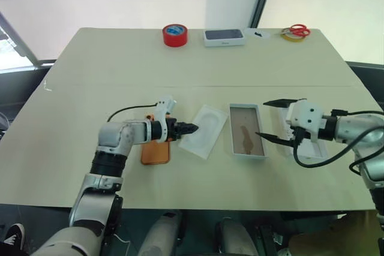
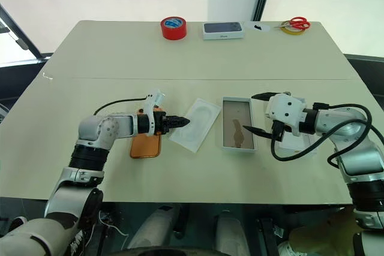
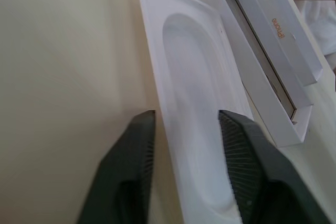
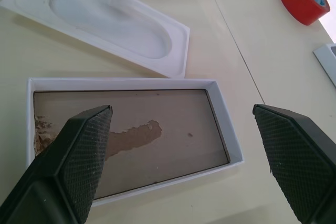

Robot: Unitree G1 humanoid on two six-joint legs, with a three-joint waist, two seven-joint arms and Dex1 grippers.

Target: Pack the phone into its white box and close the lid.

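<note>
Left wrist view shows the left claw (image 3: 186, 166) with its two black fingers a little apart, one on each side of the near edge of the thin white insert (image 3: 197, 114); whether they press it I cannot tell. Just behind this claw, under the wrist, the orange phone (image 1: 155, 153) lies flat on the worktop (image 1: 90, 88), its long axis running away from the robot. Right of the insert sits the white box (image 1: 246, 139), open side up, its long axis also pointing away. Beside the box hovers the right claw (image 1: 271, 120), fingers wide apart and empty. Under it lies the lid (image 1: 315, 148), mostly hidden.
</note>
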